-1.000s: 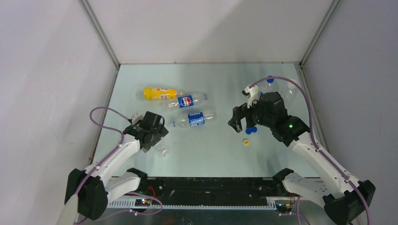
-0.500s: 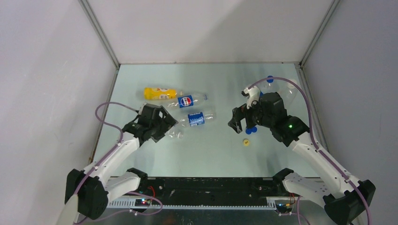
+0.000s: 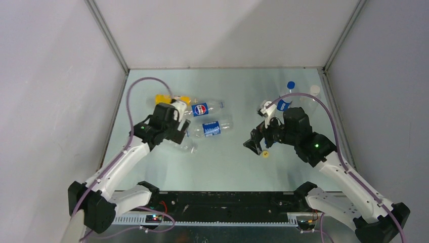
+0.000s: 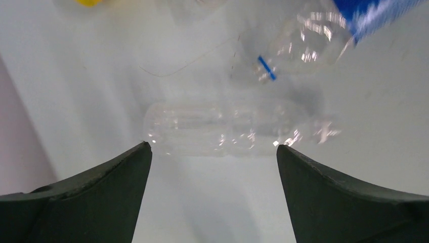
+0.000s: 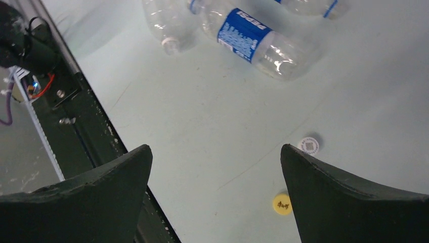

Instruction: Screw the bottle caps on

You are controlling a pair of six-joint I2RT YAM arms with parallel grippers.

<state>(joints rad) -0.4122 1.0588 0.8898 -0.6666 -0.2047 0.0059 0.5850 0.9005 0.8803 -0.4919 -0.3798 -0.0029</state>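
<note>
A pale green counter point(image 3: 227, 169) holds, lying at left, a yellow-orange bottle point(image 3: 161, 97), a Pepsi bottle point(image 3: 201, 109), a blue-labelled bottle point(image 3: 211, 128) and an unlabelled clear bottle point(image 4: 222, 129). A yellow cap point(image 3: 265, 154) lies right of centre, a white cap point(image 5: 308, 145) near it.

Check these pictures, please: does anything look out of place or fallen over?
Yes. The unlabelled bottle and a blue-labelled bottle lie on their sides, not upright. A yellow cap and a white cap lie loose on the table, off any bottle.
</note>
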